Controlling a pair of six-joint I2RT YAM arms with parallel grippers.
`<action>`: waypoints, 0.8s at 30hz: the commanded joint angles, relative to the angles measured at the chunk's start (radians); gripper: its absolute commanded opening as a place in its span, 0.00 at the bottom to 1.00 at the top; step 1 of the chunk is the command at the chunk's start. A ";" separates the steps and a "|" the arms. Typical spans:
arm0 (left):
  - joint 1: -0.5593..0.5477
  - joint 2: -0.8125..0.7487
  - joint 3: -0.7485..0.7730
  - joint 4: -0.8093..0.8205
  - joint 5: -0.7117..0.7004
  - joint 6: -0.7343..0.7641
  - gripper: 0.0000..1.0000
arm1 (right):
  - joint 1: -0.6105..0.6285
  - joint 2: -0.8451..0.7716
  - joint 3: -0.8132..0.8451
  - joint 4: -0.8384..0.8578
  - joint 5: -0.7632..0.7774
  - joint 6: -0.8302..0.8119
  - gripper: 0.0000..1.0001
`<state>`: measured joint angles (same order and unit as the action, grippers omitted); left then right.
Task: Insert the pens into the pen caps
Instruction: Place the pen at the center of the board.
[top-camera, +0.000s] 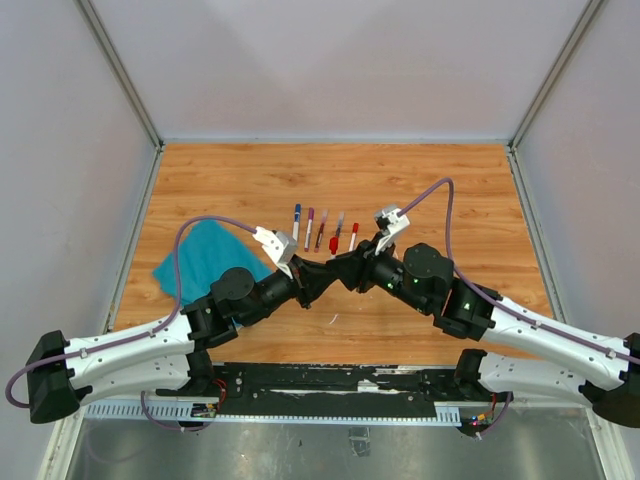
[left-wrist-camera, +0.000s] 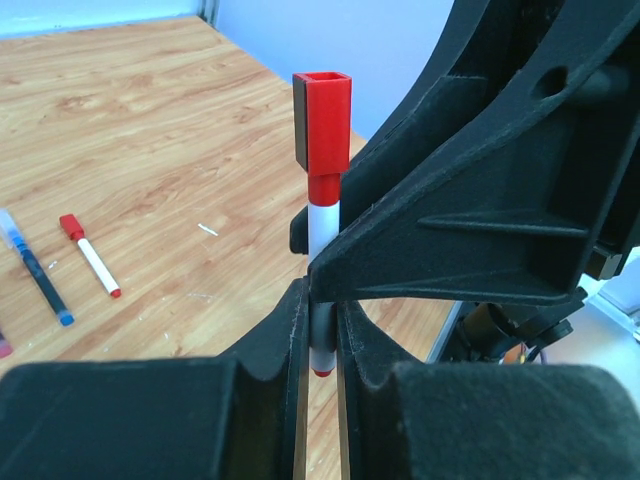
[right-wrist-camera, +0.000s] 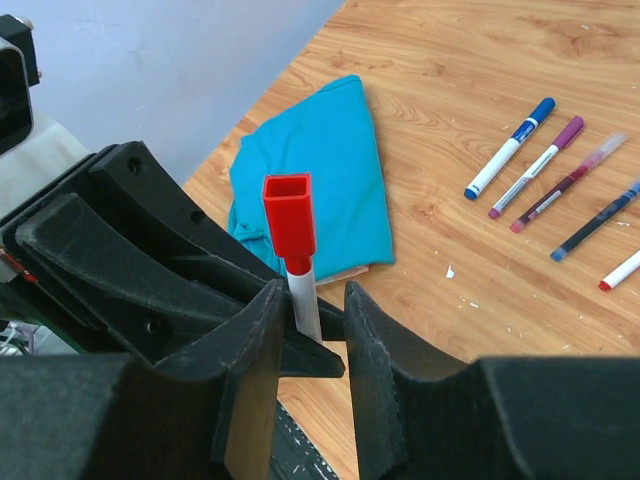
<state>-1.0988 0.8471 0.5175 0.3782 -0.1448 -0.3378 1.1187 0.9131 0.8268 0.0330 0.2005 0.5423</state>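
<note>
A pen (left-wrist-camera: 322, 225) with a white barrel stands upright, a red pen cap (left-wrist-camera: 323, 120) seated on its top end. My left gripper (left-wrist-camera: 320, 318) is shut on the lower barrel, and the pen's red end pokes out below the fingers. My right gripper (right-wrist-camera: 312, 295) straddles the same pen (right-wrist-camera: 303, 295) just under the cap (right-wrist-camera: 290, 215). Its left finger lies against the barrel while a gap shows on the other side. Seen from the top, both grippers meet at mid-table with the red cap (top-camera: 333, 245) beyond their tips. Several capped pens (top-camera: 321, 229) lie in a row behind.
A teal cloth (top-camera: 200, 258) lies crumpled on the left of the wooden table (top-camera: 460, 190), close behind the left arm. The row of pens (right-wrist-camera: 537, 165) sits right of the cloth (right-wrist-camera: 320, 170). Grey walls close in the table on three sides.
</note>
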 joint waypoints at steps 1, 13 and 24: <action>0.004 -0.011 0.006 0.054 0.005 0.003 0.00 | 0.003 0.007 -0.006 0.027 -0.019 0.010 0.29; 0.004 -0.034 -0.012 0.074 -0.002 0.001 0.36 | 0.000 0.020 -0.017 0.024 0.030 -0.040 0.01; 0.007 -0.071 -0.019 0.003 -0.101 0.010 0.66 | -0.205 0.079 0.035 -0.213 0.033 -0.015 0.03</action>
<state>-1.0954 0.7773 0.4953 0.3943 -0.1761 -0.3408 1.0100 0.9524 0.8246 -0.0715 0.2626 0.4988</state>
